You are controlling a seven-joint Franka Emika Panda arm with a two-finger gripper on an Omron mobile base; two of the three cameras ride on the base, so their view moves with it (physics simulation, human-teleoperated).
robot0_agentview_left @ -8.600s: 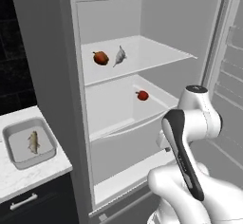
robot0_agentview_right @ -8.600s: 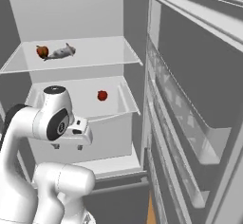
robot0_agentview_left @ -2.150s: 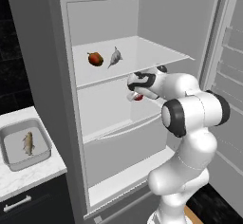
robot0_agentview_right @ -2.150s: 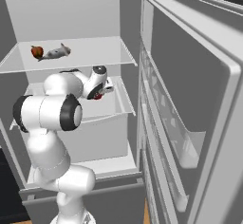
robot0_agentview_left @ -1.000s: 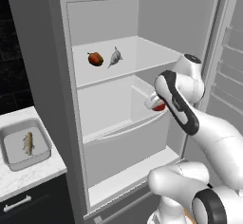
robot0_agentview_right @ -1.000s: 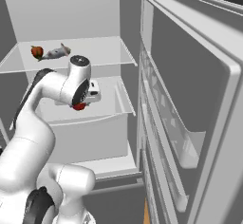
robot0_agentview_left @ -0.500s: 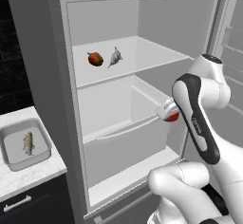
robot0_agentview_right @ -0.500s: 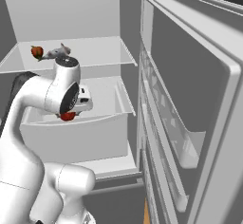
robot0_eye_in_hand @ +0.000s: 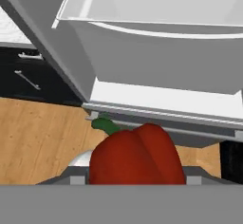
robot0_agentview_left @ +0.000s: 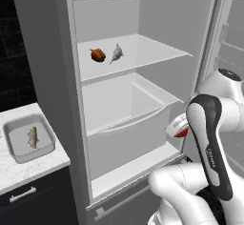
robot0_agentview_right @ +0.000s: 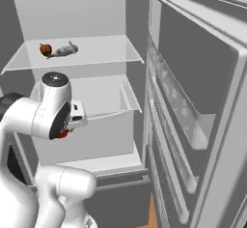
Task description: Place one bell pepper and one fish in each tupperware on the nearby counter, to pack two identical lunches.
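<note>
Gripper clamped on red bell pepper before open fridge, beside marbled counter

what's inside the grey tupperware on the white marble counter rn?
The grey rectangular tupperware on the white marbled counter holds one pale fish, lying on its floor. No bell pepper in it. Its near wall hides a strip of the floor.
</note>
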